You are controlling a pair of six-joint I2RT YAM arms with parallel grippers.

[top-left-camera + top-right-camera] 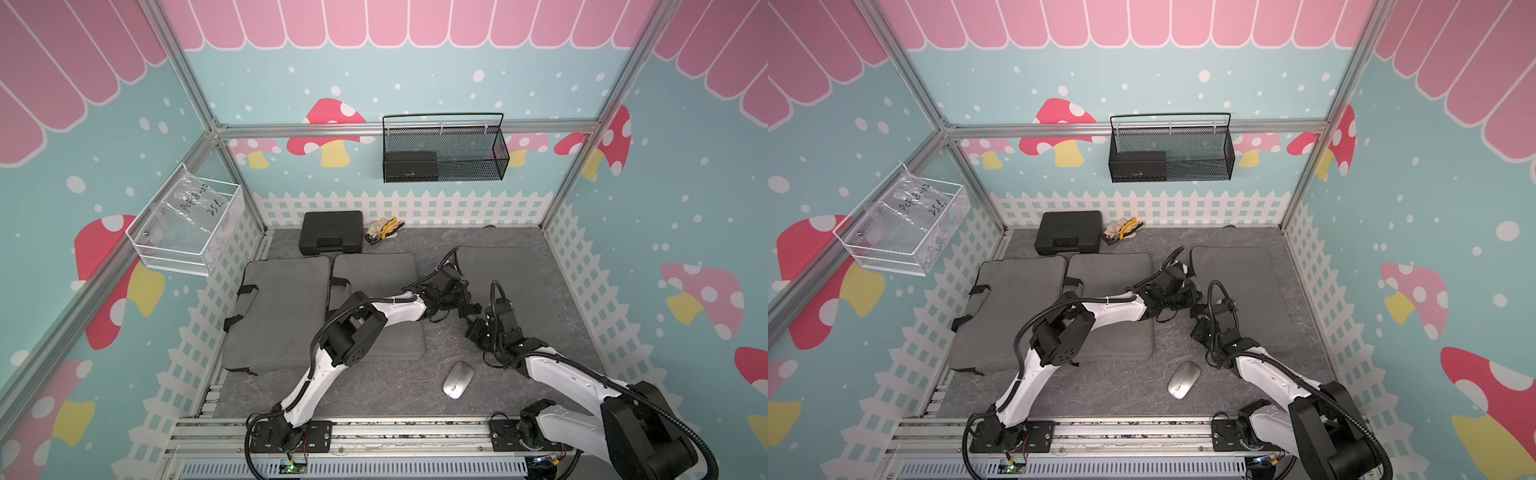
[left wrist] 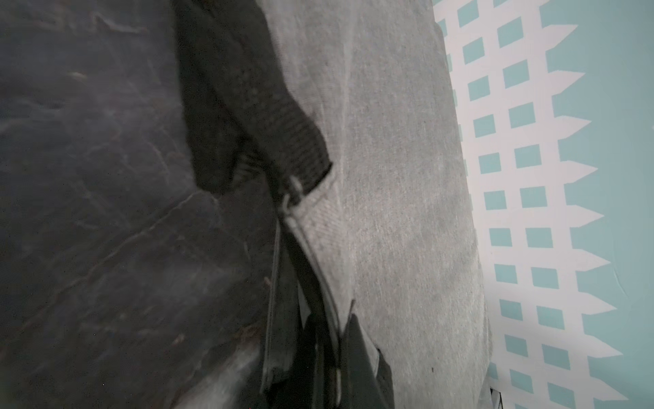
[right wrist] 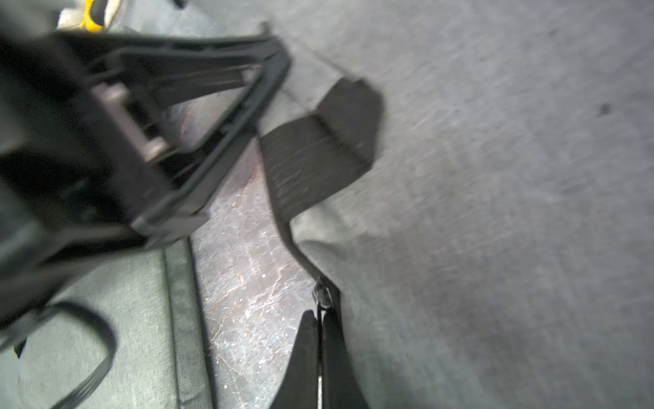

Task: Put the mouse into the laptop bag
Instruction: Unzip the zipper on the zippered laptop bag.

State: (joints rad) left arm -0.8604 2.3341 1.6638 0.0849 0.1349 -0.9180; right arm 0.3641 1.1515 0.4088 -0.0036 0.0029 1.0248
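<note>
In both top views the silver mouse (image 1: 458,379) (image 1: 1183,379) lies on the dark table, in front of both grippers and touched by neither. The grey laptop bag (image 1: 507,291) (image 3: 495,177) lies flat at the right. Both grippers meet at its left edge, beside the black handle (image 3: 318,148) (image 2: 247,88). My right gripper (image 3: 320,315) (image 1: 473,318) is shut on the metal zipper pull (image 3: 322,294). My left gripper (image 2: 313,311) (image 3: 277,49) (image 1: 459,291) is shut on the bag's edge a little farther back. The bag's opening is hidden.
Two more grey bags (image 1: 282,311) (image 1: 374,278) lie at the left and middle, under the left arm. A black case (image 1: 331,232) and work gloves (image 1: 384,229) sit at the back. A black mesh basket (image 1: 444,149) and a white wire basket (image 1: 187,224) hang on the walls.
</note>
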